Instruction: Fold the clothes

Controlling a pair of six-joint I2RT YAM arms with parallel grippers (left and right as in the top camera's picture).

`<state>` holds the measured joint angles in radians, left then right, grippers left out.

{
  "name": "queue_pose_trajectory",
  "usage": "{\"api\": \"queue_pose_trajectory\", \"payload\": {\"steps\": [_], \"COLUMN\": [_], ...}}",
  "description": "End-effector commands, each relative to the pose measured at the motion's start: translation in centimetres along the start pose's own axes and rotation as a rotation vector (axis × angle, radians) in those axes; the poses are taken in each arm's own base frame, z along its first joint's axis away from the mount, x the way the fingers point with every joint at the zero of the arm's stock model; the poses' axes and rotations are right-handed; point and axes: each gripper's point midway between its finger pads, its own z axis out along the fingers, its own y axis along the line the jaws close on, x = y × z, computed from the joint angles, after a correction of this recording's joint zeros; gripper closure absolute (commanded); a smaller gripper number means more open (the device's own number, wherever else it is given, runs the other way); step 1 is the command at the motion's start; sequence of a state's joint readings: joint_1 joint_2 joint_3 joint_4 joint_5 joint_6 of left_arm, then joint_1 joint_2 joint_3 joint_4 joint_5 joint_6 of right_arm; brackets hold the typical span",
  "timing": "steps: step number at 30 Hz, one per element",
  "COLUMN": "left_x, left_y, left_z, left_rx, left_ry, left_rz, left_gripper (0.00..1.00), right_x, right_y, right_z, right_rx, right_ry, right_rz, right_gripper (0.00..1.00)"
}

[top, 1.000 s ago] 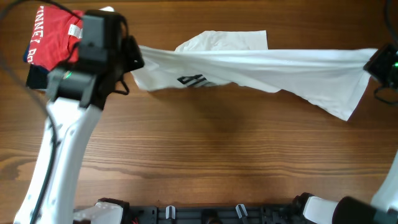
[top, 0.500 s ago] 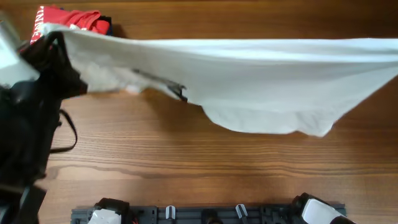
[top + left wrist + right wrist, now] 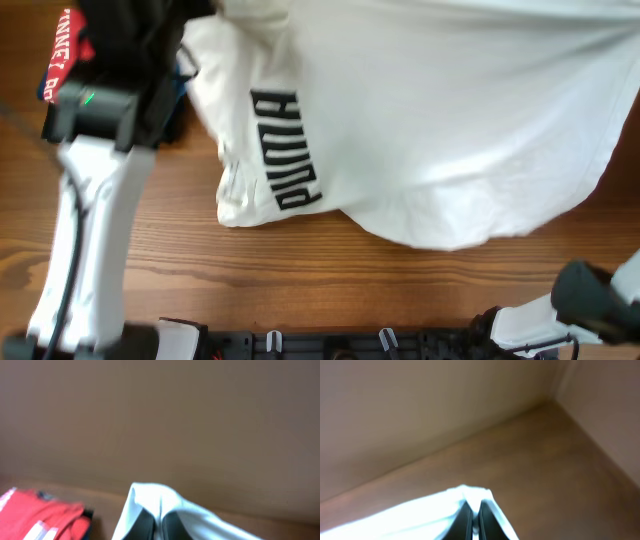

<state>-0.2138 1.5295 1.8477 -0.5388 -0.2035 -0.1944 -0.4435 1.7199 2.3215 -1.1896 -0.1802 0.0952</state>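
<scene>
T-shirt (image 3: 450, 120), white and thin, filled most of the overhead view. It was lifted off the surface (image 3: 300, 290) and hung as a broad sheet, its lower hem sagging in a curve above the bare wood. No fold showed in it yet.

I judged the step in hand to be the spread-out before folding: the cloth was held up by two corners so that it could be laid flat.

The left arm (image 3: 85, 240) rose along the left edge, close to the red shirt (image 3: 68, 50) lying at the far left corner. The black lettering (image 3: 285, 150) ran sideways down the left part of the cloth.

The left hand (image 3: 160, 517) had its fingers nearly together, with a bunched white edge draped over and pinched between them. The right hand (image 3: 472, 510) was likewise closed to a thin slit on a gathered corner of the cloth.

The next move, as I read it, called for both hands to lower together and keep the top edge taut, so the sheet would land smooth on open wood. It would need to land clear of the red shirt, and neither hand should let go before then.
</scene>
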Motion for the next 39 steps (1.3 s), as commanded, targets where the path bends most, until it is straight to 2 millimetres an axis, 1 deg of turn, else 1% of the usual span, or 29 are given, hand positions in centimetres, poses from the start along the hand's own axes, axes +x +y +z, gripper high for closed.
{"api": "queue_pose_trajectory", "payload": {"steps": [1,2,3,4,5,8,10,11,14,17,20,21,23,24,26,27,28,30,33,37,38,39], "left_x": [-2.7,-3.9,-5.2,-6.4,-8.0,-12.0,-13.7,-14.2,-14.3,-13.5,-11.3,-10.2,-8.2,-7.9,-8.4,-9.1,-9.5,-10.6,-11.4,-12.2,-12.4,-12.8], "left_y": [1.0,0.8,0.4,0.1,-0.1,-0.6,-0.9,-0.9,-0.9,-0.8,-0.1,0.4,1.3,1.6,1.8,1.8,1.7,1.4,0.8,-0.1,-0.2,-0.2], "left_z": [3.7,4.0,3.8,3.4,2.6,-0.1,-1.5,-1.9,-2.3,-1.8,-0.3,0.5,1.6,1.7,0.8,-0.1,-0.8,-3.9,-8.4,-14.1,-15.3,-16.9], "left_rx": [-0.025,-0.008,0.019,0.037,0.046,0.054,0.057,0.057,0.051,0.04,0.019,0.006,-0.018,-0.025,-0.031,-0.029,-0.025,-0.012,0.014,0.061,0.07,0.083], "left_ry": [-0.148,-0.202,-0.249,-0.291,-0.342,-0.433,-0.47,-0.478,-0.469,-0.435,-0.342,-0.297,-0.218,-0.201,-0.209,-0.228,-0.238,-0.264,-0.276,-0.305,-0.316,-0.336], "left_rz": [-0.001,-0.006,0.006,0.011,0.018,0.049,0.061,0.068,0.082,0.109,0.125,0.132,0.143,0.146,0.14,0.134,0.132,0.128,0.128,0.125,0.123,0.119], "left_gripper": [0.96,0.96,0.96,0.96,0.96,0.96,0.96,0.96,0.96,0.96,0.96,0.96,0.96,0.96,0.96,0.96,0.96,0.96,0.96,0.96,0.96,0.96], "right_x": [-3.2,-4.4,-5.3,-6.2,-7.3,-8.8,-9.5,-9.7,-10.2,-10.2,-9.3,-8.8,-7.8,-7.7,-7.7,-7.8,-7.8,-7.5,-6.7,-5.3,-4.9,-4.6], "right_y": [1.2,1.7,2.1,2.3,2.7,3.3,3.5,3.6,3.6,3.5,3.2,3.0,2.9,2.9,3.1,3.4,3.5,4.1,4.6,5.3,5.3,5.3], "right_z": [1.7,1.6,1.3,0.8,0.2,-1.2,-1.9,-2.0,-1.9,-1.5,-0.3,0.2,0.5,0.3,-1.3,-2.7,-3.6,-7.2,-12.1,-17.4,-18.5,-19.7], "right_rx": [-0.072,-0.088,-0.097,-0.102,-0.113,-0.136,-0.138,-0.14,-0.142,-0.141,-0.134,-0.132,-0.125,-0.123,-0.12,-0.121,-0.121,-0.12,-0.106,-0.105,-0.099,-0.091], "right_ry": [-0.118,-0.164,-0.203,-0.241,-0.285,-0.349,-0.379,-0.388,-0.406,-0.404,-0.36,-0.336,-0.296,-0.29,-0.301,-0.317,-0.325,-0.351,-0.386,-0.426,-0.436,-0.448], "right_rz": [-0.053,-0.065,-0.076,-0.085,-0.096,-0.112,-0.118,-0.114,-0.116,-0.118,-0.108,-0.106,-0.119,-0.124,-0.143,-0.146,-0.149,-0.155,-0.157,-0.165,-0.166,-0.166], "right_gripper": [0.96,0.96,0.96,0.96,0.96,0.96,0.96,0.96,0.96,0.96,0.96,0.96,0.96,0.96,0.96,0.96,0.96,0.96,0.96,0.96,0.96,0.96]}}
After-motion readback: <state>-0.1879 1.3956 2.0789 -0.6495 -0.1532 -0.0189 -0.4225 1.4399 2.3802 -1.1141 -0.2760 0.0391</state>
